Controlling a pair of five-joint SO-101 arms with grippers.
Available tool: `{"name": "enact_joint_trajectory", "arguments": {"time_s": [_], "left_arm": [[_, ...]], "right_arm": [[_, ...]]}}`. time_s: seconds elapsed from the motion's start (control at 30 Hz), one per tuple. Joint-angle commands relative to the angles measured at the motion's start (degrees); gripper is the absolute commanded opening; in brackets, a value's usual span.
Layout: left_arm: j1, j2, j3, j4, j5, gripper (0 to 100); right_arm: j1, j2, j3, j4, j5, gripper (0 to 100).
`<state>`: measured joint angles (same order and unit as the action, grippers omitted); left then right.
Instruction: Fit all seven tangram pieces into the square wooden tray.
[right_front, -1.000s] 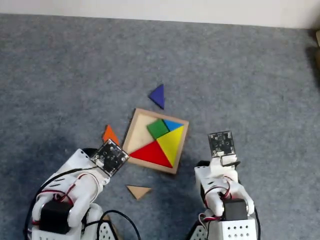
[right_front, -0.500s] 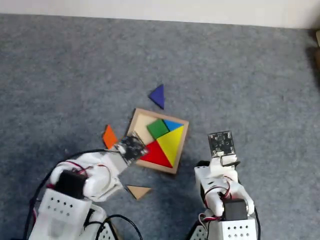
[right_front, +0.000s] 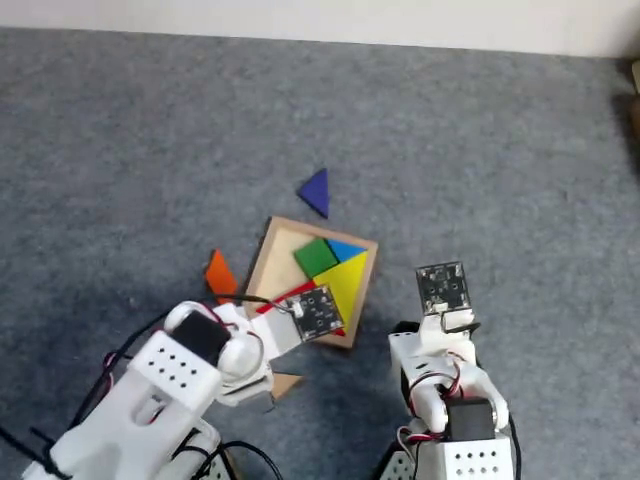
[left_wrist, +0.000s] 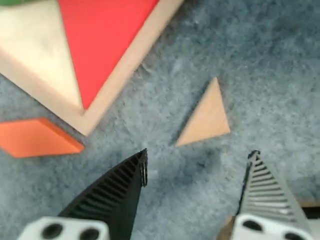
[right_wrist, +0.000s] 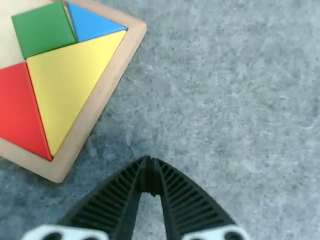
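Observation:
The square wooden tray (right_front: 264, 251) holds a green square (right_front: 315, 256), a small blue triangle (right_front: 346, 248), a yellow triangle (right_front: 346, 282) and a red triangle (left_wrist: 105, 35). My left arm (right_front: 232, 350) reaches across the tray's near corner and hides part of the red piece. My left gripper (left_wrist: 198, 156) hangs open over the carpet, just short of a tan wooden triangle (left_wrist: 207, 117). An orange parallelogram (left_wrist: 37, 138) lies beside the tray rim (left_wrist: 125, 70). A dark blue triangle (right_front: 316, 190) lies beyond the tray. My right gripper (right_wrist: 149, 172) is shut and empty near the tray's right corner (right_wrist: 60, 172).
Grey carpet (right_front: 500, 150) covers the whole table, with wide free room to the right of and behind the tray. The right arm (right_front: 445, 380) stands at the near edge, right of the tray.
My left arm has swung right, from beside the orange piece to over the tray's near corner, now covering part of the red and tan triangles. The right arm has kept still.

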<state>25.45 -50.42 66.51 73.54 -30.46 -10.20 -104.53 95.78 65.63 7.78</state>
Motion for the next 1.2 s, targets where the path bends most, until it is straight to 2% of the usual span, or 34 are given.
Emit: {"name": "enact_joint_trajectory", "arguments": {"time_s": [0.0, 0.2, 0.53, 0.77, 1.17], "left_arm": [[1.9, 3.1, -2.6, -4.0, 0.4, 30], [8.0, 6.5, -2.6, -4.7, 0.7, 30], [7.8, 19.4, -2.6, -15.7, 0.7, 23], [5.7, 23.2, -2.7, -17.2, 0.7, 23], [-3.6, 23.6, -3.0, -17.2, 0.8, 23]], "right_arm": [[0.7, -0.1, 5.9, 0.3, -0.3, 0.5], [0.7, -0.1, 5.9, 0.3, -0.3, 0.5], [0.7, -0.1, 5.9, 0.3, -0.3, 0.5], [0.7, -0.1, 5.9, 0.3, -0.3, 0.5], [0.7, -0.1, 5.9, 0.3, -0.3, 0.5]]}}
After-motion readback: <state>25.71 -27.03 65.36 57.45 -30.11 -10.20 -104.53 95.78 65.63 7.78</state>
